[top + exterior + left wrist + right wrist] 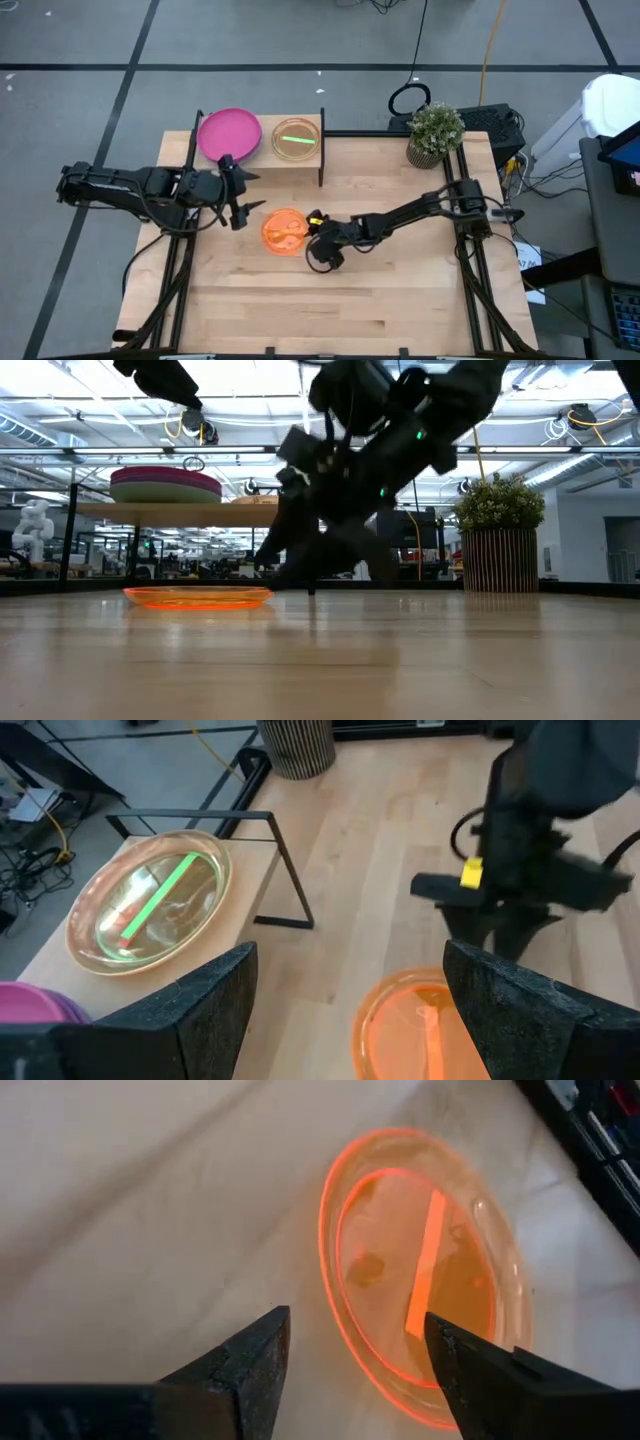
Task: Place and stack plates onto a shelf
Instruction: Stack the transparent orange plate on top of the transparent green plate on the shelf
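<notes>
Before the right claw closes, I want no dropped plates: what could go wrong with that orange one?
The orange plate lies flat on the tabletop, so the open right claw may struggle to get a finger under its rim and could just push it along. The left claw, open too, hovers close on the plate's other side, so the arms could collide. The shelf already holds a green plate and a magenta stack; a careless set-down could knock those.

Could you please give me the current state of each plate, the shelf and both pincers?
Orange plate: flat on the table, not gripped.
Green plate: lying on the shelf, right side.
Magenta plate stack: on the shelf, left side.
Left pincer: open, empty, between the shelf and the orange plate.
Right pincer: open, empty, low beside the orange plate's rim.
Potted plant: upright at the table's back corner.
</notes>
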{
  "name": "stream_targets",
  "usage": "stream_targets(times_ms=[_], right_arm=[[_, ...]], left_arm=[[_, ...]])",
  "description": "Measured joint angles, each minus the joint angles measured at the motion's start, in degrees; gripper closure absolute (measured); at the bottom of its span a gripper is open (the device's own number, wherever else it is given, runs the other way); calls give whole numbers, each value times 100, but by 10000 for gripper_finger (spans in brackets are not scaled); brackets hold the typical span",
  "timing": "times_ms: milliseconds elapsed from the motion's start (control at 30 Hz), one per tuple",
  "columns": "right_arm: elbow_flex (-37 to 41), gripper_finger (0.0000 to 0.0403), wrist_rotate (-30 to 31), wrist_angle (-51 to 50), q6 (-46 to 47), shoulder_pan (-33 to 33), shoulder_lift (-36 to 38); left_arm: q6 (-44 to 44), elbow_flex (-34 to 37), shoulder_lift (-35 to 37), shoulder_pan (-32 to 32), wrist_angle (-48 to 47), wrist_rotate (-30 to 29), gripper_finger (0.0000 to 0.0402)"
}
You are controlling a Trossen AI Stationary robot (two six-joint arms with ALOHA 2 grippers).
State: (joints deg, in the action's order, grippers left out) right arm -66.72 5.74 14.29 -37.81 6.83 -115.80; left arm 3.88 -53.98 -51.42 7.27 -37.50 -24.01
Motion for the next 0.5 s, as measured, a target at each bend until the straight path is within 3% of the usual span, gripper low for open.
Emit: stream_targets(times_ms=[233, 500], right_arm=[[-19, 233, -5, 461, -693, -46, -400], [-19, 295, -66, 619, -750, -90, -484]], left_arm=[[11, 0, 0, 0, 10, -4, 80], [-15, 0, 0, -2, 7, -7, 80]])
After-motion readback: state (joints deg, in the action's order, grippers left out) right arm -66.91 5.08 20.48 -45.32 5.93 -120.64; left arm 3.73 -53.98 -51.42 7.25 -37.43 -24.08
